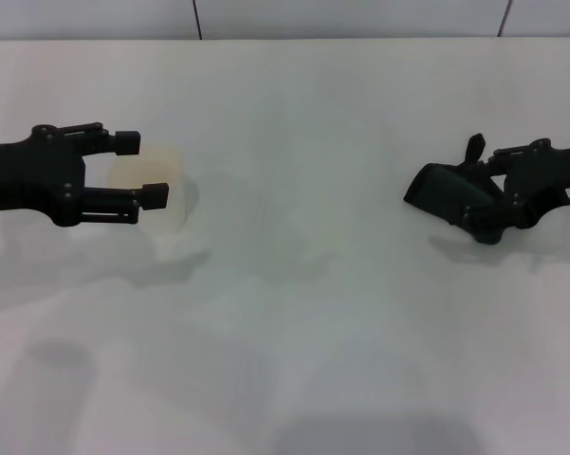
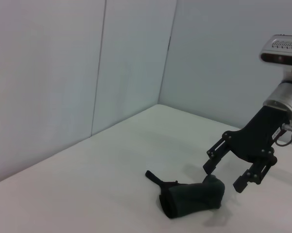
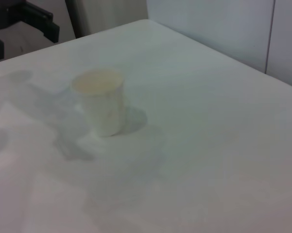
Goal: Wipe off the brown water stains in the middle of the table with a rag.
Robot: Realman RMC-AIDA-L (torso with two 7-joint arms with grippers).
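Observation:
The dark rag (image 1: 446, 192) lies crumpled on the white table (image 1: 294, 313) at the right; it also shows in the left wrist view (image 2: 192, 199). My right gripper (image 1: 481, 192) is open, its fingers held above and just short of the rag's near end, as the left wrist view shows (image 2: 224, 175). My left gripper (image 1: 142, 171) is open and empty at the left, beside a white cup (image 1: 171, 190). No orange-brown puddle shows on the table's middle in any view.
The white cup (image 3: 99, 102) stands upright with a faint orange tint inside, apart from the left gripper's fingers (image 3: 39, 19). Grey wall panels (image 2: 63, 73) run along the table's far edge.

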